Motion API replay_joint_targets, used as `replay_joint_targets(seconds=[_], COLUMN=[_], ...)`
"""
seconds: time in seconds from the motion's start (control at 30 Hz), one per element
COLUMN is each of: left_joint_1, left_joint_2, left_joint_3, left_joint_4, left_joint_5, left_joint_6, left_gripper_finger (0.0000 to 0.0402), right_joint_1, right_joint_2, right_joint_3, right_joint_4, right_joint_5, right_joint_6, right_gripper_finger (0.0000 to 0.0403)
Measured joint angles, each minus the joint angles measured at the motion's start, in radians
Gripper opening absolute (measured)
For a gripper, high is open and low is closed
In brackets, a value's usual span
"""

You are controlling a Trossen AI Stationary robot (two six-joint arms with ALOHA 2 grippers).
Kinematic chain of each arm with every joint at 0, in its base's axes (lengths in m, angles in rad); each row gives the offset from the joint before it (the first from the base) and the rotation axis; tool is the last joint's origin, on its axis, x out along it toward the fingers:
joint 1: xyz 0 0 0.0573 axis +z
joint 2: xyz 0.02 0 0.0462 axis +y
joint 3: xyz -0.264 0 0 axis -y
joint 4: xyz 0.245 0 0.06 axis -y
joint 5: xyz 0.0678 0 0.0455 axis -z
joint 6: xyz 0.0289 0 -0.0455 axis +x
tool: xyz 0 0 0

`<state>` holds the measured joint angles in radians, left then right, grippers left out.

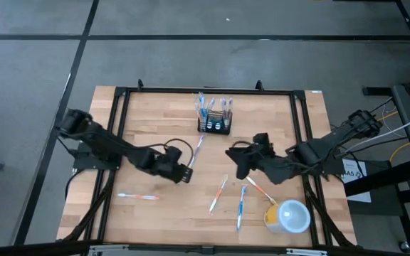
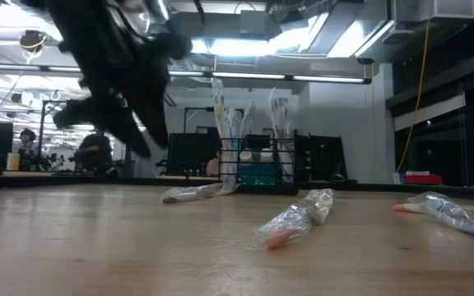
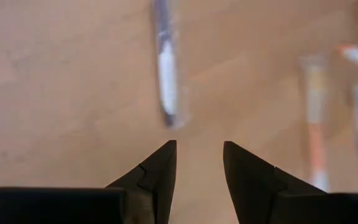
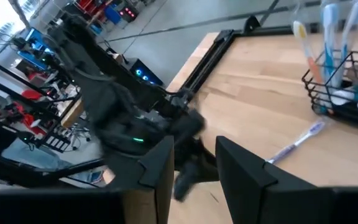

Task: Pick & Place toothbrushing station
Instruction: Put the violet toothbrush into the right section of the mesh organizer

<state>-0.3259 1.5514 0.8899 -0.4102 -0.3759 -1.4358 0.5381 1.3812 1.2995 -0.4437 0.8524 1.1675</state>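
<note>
Your high view looks straight down on the whole worktop point(image 1: 155, 128), far enough off to take in every edge and both arms. Your low view sits at worktop height at the near edge, facing level across the wood into the room behind; it shares with the high view the black mesh holder point(image 2: 257, 168) by the far edge. Your left wrist view looks close down at the wood past the left gripper point(image 3: 199, 163). Your right wrist view faces across the worktop past the right gripper point(image 4: 194, 162), catching the holder and the other arm.
</note>
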Motion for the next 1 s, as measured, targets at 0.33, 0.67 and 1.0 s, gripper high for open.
replay_joint_targets(seconds=[0.33, 0.67, 1.0], left_joint_1=[0.118, 0.175, 0.127], left_joint_2=[0.191, 0.376, 0.382], left_joint_3=[0.114, 0.230, 0.229], left_joint_4=[0.003, -0.156, -0.209], left_joint_5=[0.024, 0.078, 0.055], left_joint_6=[0.130, 0.121, 0.153], left_gripper_finger=[0.0128, 0.0128, 0.0020], right_joint_1=[0.113, 0.216, 0.286], right_joint_2=[-0.073, -0.105, -0.105], right_joint_3=[0.000, 0.000, 0.000], right_joint_4=[-0.033, -0.028, -0.023], right_joint_5=[0.151, 0.276, 0.401], right_joint_6=[-0.031, -0.049, -0.026], right_gripper_finger=[0.0121, 0.0121, 0.0121])
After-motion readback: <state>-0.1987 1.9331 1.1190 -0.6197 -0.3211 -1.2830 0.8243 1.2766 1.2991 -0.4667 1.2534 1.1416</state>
